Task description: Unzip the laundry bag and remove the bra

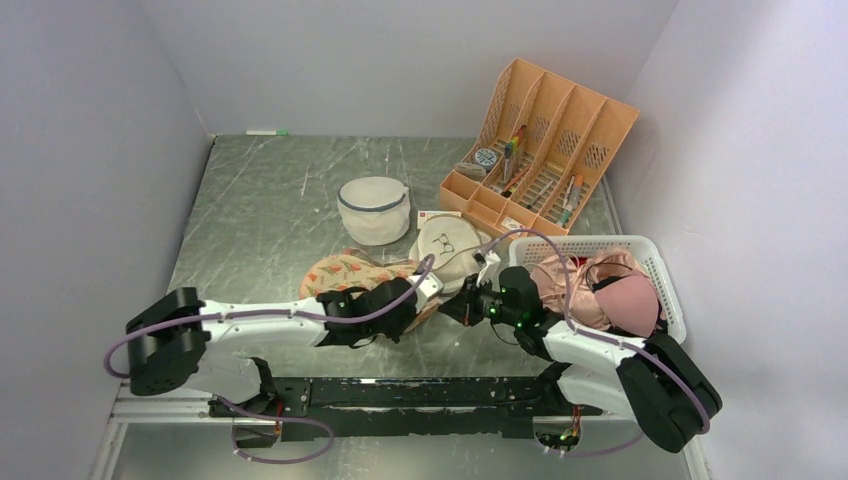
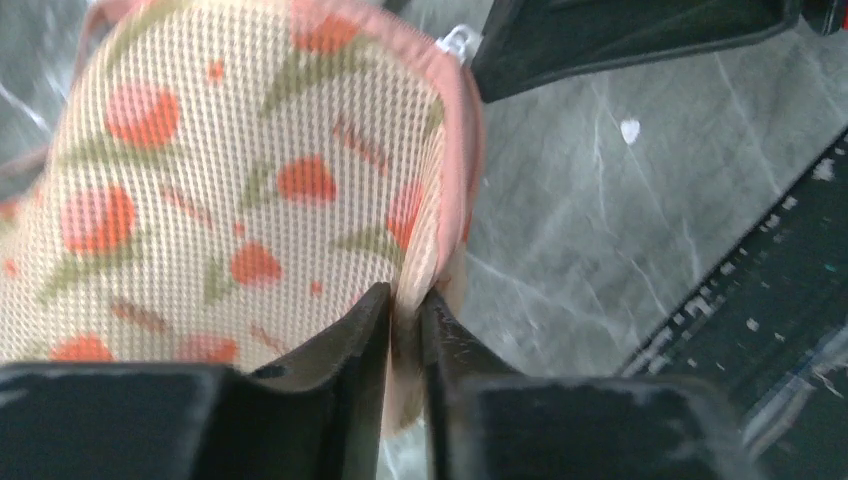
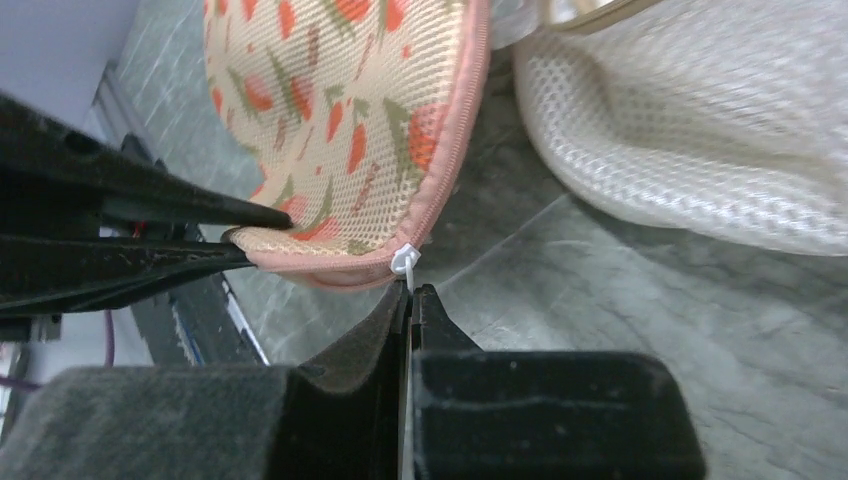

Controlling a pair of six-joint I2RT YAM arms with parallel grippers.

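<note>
The laundry bag (image 1: 345,272), beige mesh with orange-red print and pink zip edging, lies mid-table and fills the left wrist view (image 2: 230,190) and the right wrist view (image 3: 340,110). My left gripper (image 2: 405,305) is slightly open around the bag's pink edge at its near right end. My right gripper (image 3: 410,295) is shut on the white zip pull (image 3: 405,262), which sits at the bag's lower corner and also shows in the left wrist view (image 2: 457,42). The zip looks closed. The black bra is hidden.
A round cream bag with a glasses drawing (image 1: 447,245) lies just behind the grippers. A white mesh dome bag (image 1: 374,208) stands farther back. A white basket (image 1: 650,262) of pink garments is at the right. An orange organiser (image 1: 545,150) stands at the back right.
</note>
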